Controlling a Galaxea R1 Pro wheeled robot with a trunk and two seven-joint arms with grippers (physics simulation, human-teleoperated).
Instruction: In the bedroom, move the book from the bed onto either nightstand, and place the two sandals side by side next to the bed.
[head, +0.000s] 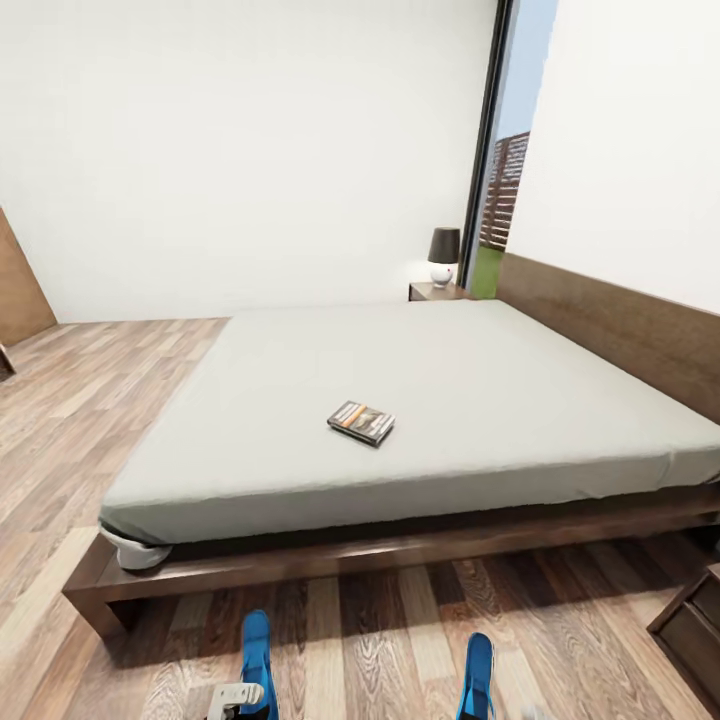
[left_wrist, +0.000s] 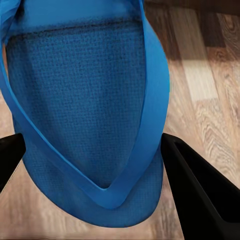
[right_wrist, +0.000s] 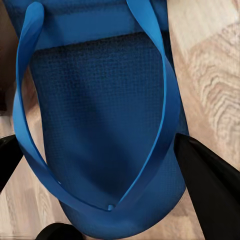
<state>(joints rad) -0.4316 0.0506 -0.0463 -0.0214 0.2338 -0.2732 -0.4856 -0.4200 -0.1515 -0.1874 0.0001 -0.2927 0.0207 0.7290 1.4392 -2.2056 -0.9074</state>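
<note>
Sandals: the left sandal (head: 257, 655) and right sandal (head: 478, 675) are held above the plank floor (head: 380, 640), long axes pointing toward the bed (head: 420, 400), apart, bare floor between. Each appears to sit between a spread end effector's fingers: left (left_wrist: 100, 155), right (right_wrist: 107, 165). The book (head: 361, 422) lies angled mid-mattress; a nightstand (head: 436, 291) stands beyond.
</note>
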